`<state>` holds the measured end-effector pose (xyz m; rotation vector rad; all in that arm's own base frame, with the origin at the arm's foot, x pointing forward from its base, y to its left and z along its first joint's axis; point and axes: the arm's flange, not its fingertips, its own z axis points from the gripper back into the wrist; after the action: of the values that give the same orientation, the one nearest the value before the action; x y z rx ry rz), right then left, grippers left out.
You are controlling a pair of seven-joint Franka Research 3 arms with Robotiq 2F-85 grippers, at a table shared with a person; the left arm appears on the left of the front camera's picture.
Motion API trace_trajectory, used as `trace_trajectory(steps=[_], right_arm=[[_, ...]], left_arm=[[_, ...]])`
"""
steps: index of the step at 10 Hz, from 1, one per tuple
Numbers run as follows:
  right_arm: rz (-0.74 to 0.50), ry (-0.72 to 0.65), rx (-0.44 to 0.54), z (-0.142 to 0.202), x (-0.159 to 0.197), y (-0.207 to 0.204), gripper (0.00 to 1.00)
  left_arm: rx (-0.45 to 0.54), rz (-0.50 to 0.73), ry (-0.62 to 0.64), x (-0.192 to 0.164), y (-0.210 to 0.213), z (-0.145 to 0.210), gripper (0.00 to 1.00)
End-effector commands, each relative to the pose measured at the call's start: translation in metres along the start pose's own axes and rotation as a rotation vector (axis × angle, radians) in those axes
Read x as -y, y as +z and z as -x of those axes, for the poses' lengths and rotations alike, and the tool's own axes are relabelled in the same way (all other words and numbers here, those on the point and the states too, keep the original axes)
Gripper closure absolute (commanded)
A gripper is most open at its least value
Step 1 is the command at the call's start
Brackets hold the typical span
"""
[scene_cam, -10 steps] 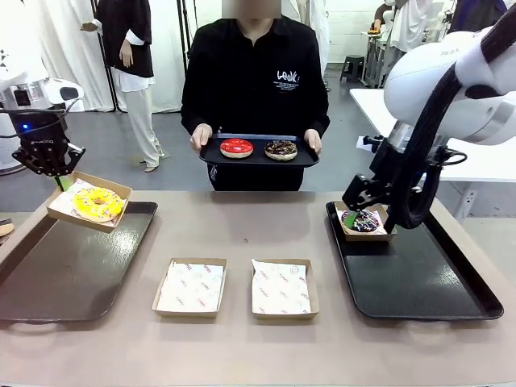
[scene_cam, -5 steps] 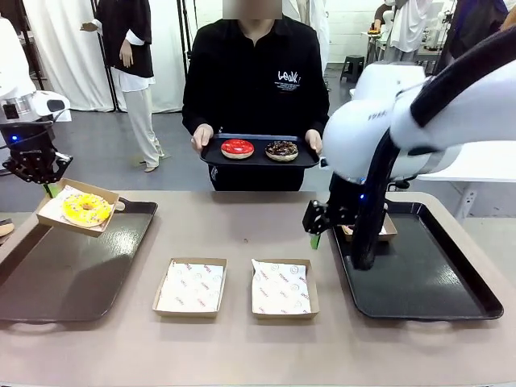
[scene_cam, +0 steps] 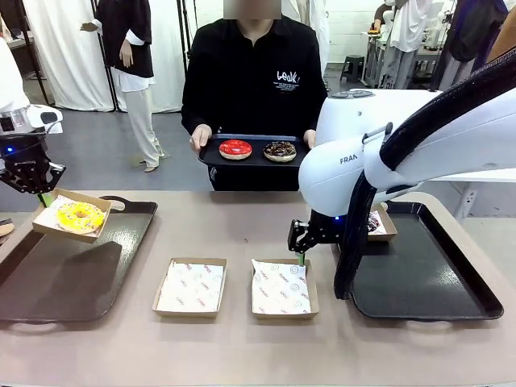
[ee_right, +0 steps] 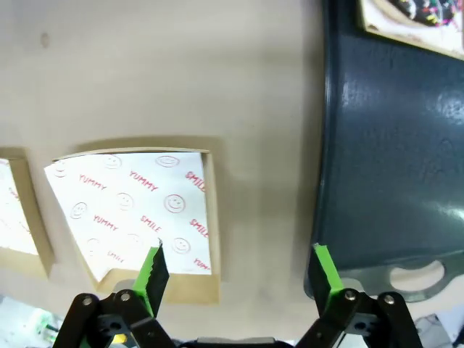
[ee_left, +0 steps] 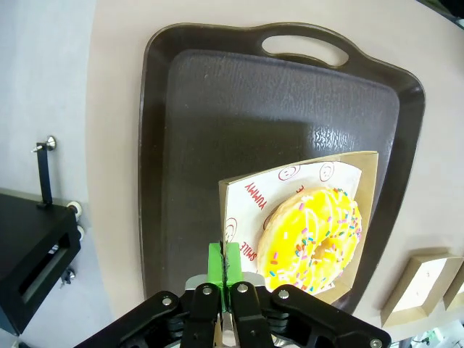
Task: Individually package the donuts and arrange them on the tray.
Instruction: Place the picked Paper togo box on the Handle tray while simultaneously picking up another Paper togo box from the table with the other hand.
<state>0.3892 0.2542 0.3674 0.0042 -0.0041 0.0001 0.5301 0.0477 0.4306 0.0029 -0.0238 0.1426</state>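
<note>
Donuts are spread over three spots on and beyond the table (scene_cam: 242, 230). One yellow donut (scene_cam: 80, 216) with sprinkles lies in a paper-lined cardboard box (scene_cam: 97, 200), and the left gripper (scene_cam: 41, 197) is clenched on one edge of that box, its green pads pressed together over the cardboard wall and the printed paper. This box is held slightly tilted over the far part of the left tray (scene_cam: 72, 274), with a shadow on the tray beneath it. A red donut (scene_cam: 235, 148) and a chocolate donut (scene_cam: 280, 151) sit side by side, close but apart, on a small tray (scene_cam: 258, 162) that the person (scene_cam: 254, 72) at the far side holds by both ends. A dark chocolate donut (ee_right: 419, 10) with colourful sprinkles rests in its own box in a far corner of the right tray (scene_cam: 419, 274); from the front most of it is hidden behind the right arm. The right gripper (ee_right: 239, 272) is released, its jaws spread wide with nothing between them, and it hovers over the far right corner of the right empty box (scene_cam: 282, 315). In the right wrist view one finger stands over that box's paper and the other over the rim of the right tray. A left empty box (scene_cam: 189, 313) lies just beside it on the table, between the two big trays.
</note>
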Motion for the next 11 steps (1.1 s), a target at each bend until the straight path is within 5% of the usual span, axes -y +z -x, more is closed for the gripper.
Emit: trace_trajectory(steps=[1,6,11], right_arm=[[-0.062,-0.014,0.007,0.006,-0.006,-0.009,0.00],[-0.030,-0.008,-0.005,0.003,-0.007,-0.002,0.00],[-0.080,-0.096,-0.049,0.011,-0.025,-0.042,0.00]], left_arm=[[0.011,0.024,-0.005,-0.002,0.001,-0.006,0.99],[0.000,0.000,0.000,0.000,0.000,0.000,0.99],[0.024,-0.021,0.042,0.007,-0.011,-0.019,0.99]])
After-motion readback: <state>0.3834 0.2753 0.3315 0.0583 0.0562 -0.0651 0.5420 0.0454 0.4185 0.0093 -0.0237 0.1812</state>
